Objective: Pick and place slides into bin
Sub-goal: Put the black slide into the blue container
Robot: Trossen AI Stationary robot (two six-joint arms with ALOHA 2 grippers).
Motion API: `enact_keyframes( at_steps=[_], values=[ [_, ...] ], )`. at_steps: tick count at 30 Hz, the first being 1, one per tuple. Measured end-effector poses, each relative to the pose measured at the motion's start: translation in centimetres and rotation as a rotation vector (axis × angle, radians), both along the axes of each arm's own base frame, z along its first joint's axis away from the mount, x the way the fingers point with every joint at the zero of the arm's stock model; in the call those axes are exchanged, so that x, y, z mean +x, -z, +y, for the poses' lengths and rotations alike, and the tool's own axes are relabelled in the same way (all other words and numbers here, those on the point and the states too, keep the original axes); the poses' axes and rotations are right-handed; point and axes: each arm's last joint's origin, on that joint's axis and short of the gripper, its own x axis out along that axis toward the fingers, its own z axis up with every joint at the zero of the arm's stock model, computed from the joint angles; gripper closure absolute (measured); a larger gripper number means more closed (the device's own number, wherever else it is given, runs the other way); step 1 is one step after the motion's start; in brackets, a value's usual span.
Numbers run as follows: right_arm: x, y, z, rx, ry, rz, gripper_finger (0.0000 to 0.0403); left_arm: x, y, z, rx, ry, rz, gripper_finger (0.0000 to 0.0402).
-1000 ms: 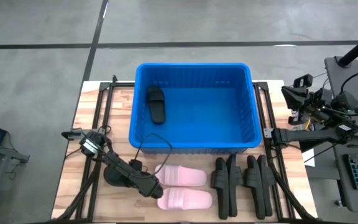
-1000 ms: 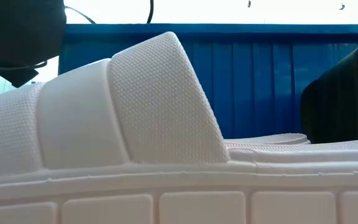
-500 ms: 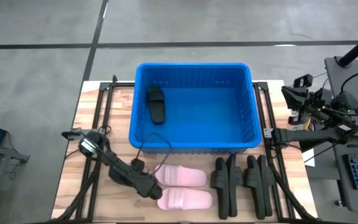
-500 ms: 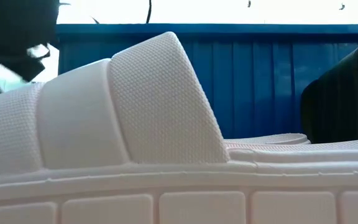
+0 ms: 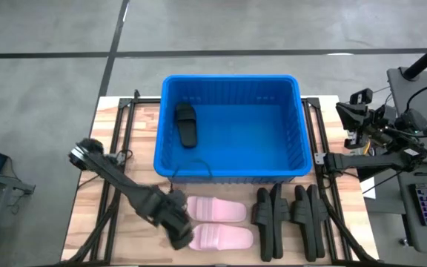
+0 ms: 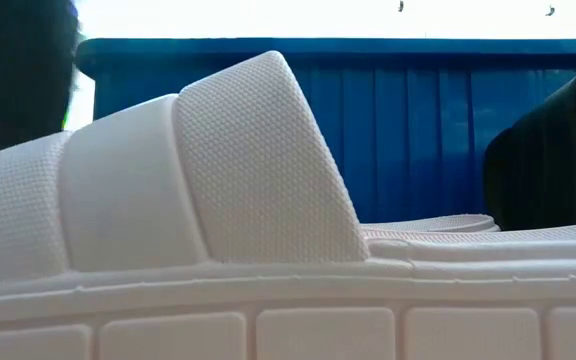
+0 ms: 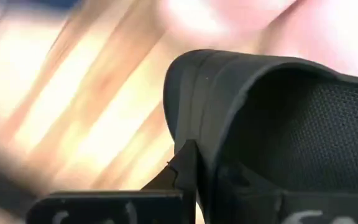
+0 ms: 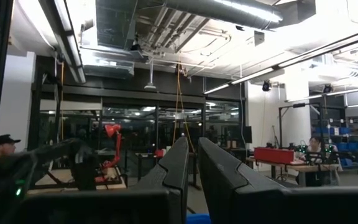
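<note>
Looking down on a pale wooden bench set on a grey floor, with the blue bin sitting at the far middle and one black slide lying inside it by the left wall. Resting in front of the bin: the pink pair side by side, then two black pairs standing on edge to the right. Showing behind, through the right wrist view, a dim workshop with ceiling pipes, a person in a cap and a red case. Filling the low view, a pink strap against the bin's ribbed wall.

Left gripper now sitting closer to the front pink slide than half a second back, arm swung and its elbow pushed out to the left, jaws pinching a black slide by its edge. Right gripper staying parked beyond the right edge, jaws nearly pressed together.
</note>
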Motion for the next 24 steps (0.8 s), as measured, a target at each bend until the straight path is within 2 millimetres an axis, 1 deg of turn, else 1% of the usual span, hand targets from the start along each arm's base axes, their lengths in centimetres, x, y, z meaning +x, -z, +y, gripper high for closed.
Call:
enact_keyframes(
  at_steps=[3, 6, 8, 10, 13, 16, 21, 24],
  values=[
    [0.0, 0.0, 0.0, 0.000, 0.000, 0.000, 0.0374, 1.7, -3.2, 0.6, -0.042, 0.028, -0.383, 0.0401],
    [0.0, 0.0, 0.0, 0.001, 0.000, 0.000, 0.0374, 3.3, -6.2, 1.8, 0.008, 0.057, -0.701, 0.0401],
    [0.0, 0.0, 0.0, 0.000, 0.000, 0.000, 0.0374, 4.3, -7.7, 3.1, 0.106, 0.042, -0.850, 0.0401],
    [0.0, 0.0, 0.0, 0.001, -0.001, 0.000, 0.0374, 5.2, -8.7, 4.9, 0.253, 0.035, -0.917, 0.0401],
    [0.0, 0.0, 0.0, 0.025, -0.013, -0.007, 0.0374, 6.2, -9.6, 7.9, 0.480, 0.068, -0.912, 0.0401],
    [0.0, 0.0, 0.0, 0.058, -0.030, -0.017, 0.0374, 7.0, -9.6, 11.2, 0.658, 0.129, -0.844, 0.0401],
    [0.0, 0.0, 0.0, 0.103, -0.054, -0.031, 0.0374, 7.4, -8.4, 17.0, 0.844, 0.211, -0.619, 0.0401],
    [0.0, 0.0, 0.0, 0.124, -0.064, -0.037, 0.0374, 6.8, -7.2, 20.2, 0.916, 0.254, -0.426, 0.0401]
  ],
)
